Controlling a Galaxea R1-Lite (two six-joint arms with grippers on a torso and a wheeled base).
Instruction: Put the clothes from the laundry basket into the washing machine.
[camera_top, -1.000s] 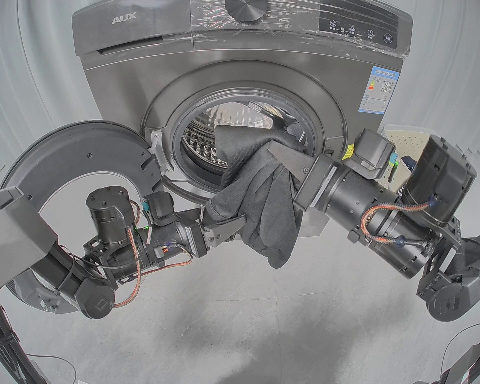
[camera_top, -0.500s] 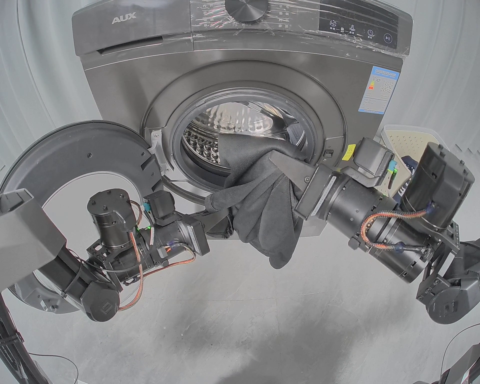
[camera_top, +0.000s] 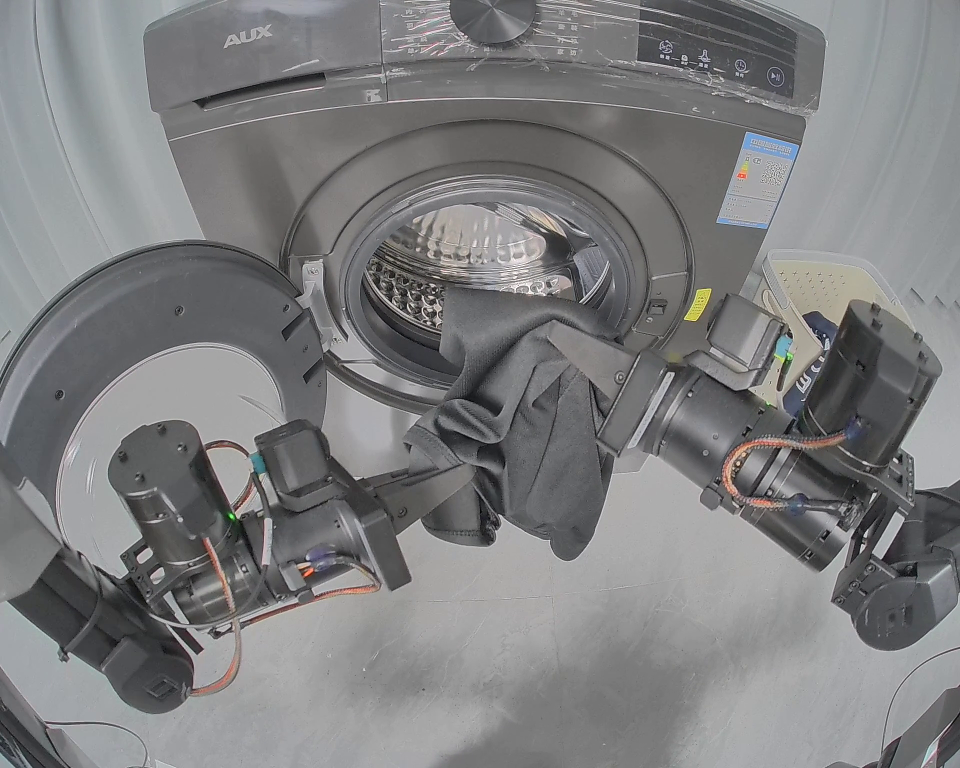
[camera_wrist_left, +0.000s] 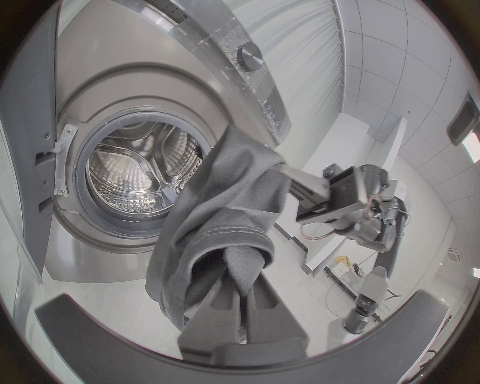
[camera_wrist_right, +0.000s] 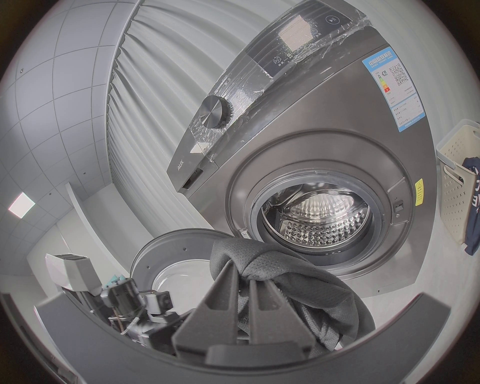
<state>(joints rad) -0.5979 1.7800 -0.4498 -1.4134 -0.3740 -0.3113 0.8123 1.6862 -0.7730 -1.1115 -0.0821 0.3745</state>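
The jaws of the left gripper (camera_top: 455, 478) are clenched on the lower fold of the dark grey cloth garment (camera_top: 525, 420), those of the right gripper (camera_top: 568, 345) on its upper edge. It hangs at frame centre, before the open drum (camera_top: 460, 245) of the grey metal washing machine (camera_top: 300, 150).

The right arm (camera_top: 760, 440) hides most of the laundry basket (camera_top: 822, 276).

Glossy grey floor (camera_top: 600, 660), pale pleated curtains (camera_top: 70, 150) behind, tiled ceiling (camera_wrist_right: 55, 75) with square light panel (camera_wrist_right: 21, 205)
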